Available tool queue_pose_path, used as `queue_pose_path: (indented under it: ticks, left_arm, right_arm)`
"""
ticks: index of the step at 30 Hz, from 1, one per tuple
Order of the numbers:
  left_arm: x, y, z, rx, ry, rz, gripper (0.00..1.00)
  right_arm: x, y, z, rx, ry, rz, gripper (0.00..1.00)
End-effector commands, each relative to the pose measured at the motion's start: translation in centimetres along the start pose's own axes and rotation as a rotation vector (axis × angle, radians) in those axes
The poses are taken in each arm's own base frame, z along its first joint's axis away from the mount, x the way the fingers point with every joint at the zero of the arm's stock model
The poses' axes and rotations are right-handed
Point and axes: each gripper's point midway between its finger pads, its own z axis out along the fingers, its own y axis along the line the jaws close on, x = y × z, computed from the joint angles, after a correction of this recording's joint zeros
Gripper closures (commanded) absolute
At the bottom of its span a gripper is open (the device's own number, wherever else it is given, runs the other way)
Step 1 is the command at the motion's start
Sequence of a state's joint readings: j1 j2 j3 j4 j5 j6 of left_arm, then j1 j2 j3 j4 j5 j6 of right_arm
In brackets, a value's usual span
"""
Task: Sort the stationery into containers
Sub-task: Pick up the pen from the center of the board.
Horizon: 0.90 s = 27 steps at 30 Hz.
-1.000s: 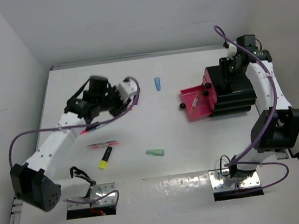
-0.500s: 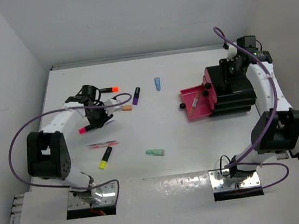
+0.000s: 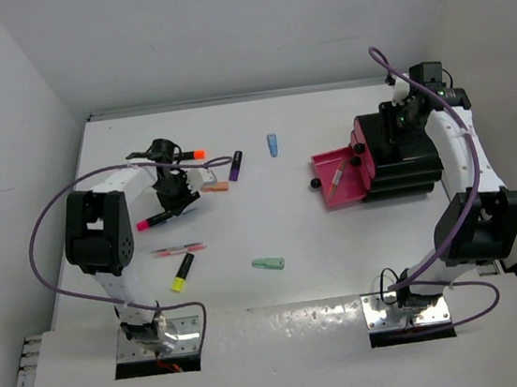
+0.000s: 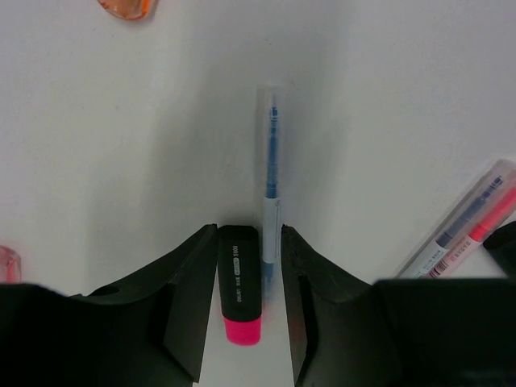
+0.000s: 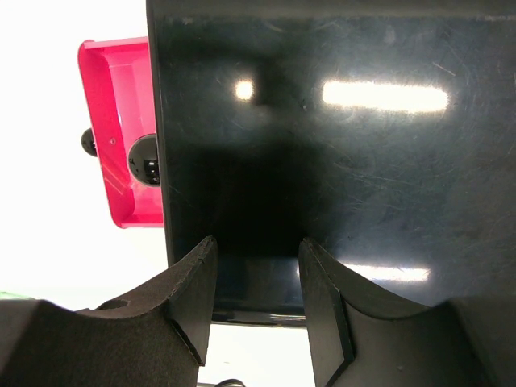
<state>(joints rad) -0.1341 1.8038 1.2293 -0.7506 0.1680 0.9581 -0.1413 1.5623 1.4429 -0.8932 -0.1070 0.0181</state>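
Left hand (image 4: 248, 242) spread, straddling the pink highlighter (image 4: 239, 284) for a pick. Blue pen (image 4: 272, 153) lies tight beside it, also between my fingers, so I risk grabbing both. Right hand (image 5: 258, 251) spread over the black box (image 5: 322, 161), probably bracing it; contact unclear. Red drawer (image 5: 113, 121) stands open. White desk (image 3: 343, 268), plain white walls (image 3: 219, 28).

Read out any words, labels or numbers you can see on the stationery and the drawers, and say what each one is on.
Pink-tipped highlighter: white print along the black barrel, too small to read.
Red pens: a barcode-like printed label, too blurred to read.
Black box and open pink drawer: no text visible.
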Motion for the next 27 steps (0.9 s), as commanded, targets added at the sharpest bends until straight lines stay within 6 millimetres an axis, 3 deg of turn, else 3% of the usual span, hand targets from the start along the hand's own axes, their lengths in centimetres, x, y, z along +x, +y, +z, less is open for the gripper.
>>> queue_pose_path:
  ticks: [1, 12, 15, 17, 19, 21, 22, 25, 26, 27]
  left_arm:
    - [-0.1, -0.7, 0.2, 0.043, -0.01, 0.032, 0.57]
    - [2.4, -2.7, 2.9, 0.104, 0.024, -0.005, 0.6]
    - [2.7, -3.2, 3.6, 0.108, 0.022, -0.023, 0.65]
    - [2.5, -3.2, 3.7, 0.099, 0.005, -0.037, 0.75]
    - [1.4, -3.4, 3.5, 0.1, -0.045, -0.062, 0.83]
    - [-1.5, -3.5, 2.4, 0.094, -0.128, -0.096, 0.98]
    - [-2.7, -3.7, 2.0, 0.095, -0.152, -0.105, 1.0]
    - [-9.5, -4.2, -0.9, 0.119, -0.301, -0.137, 1.0]
    - [-12.1, -4.8, -1.8, 0.132, -0.344, -0.128, 1.0]
    - [-15.4, -4.2, -3.9, 0.139, -0.429, -0.185, 1.0]
  right_arm:
    - [3.6, 0.1, 1.1, -0.004, 0.143, 0.005, 0.55]
    - [3.6, 0.2, 1.5, -0.012, 0.155, 0.016, 0.55]
    - [3.7, 0.2, 1.5, -0.009, 0.156, 0.013, 0.55]
    - [3.8, 0.1, 1.6, -0.007, 0.16, 0.013, 0.55]
    - [3.8, 0.1, 1.6, -0.007, 0.16, 0.013, 0.55]
    - [3.9, 0.1, 1.5, -0.007, 0.162, 0.011, 0.55]
    - [3.8, 0.1, 1.5, -0.007, 0.159, 0.01, 0.55]
    - [3.7, 0.1, 1.4, -0.006, 0.158, 0.007, 0.55]
    - [3.7, 0.1, 1.3, -0.006, 0.158, 0.007, 0.55]
    - [3.7, 0.1, 1.3, -0.007, 0.157, 0.007, 0.55]
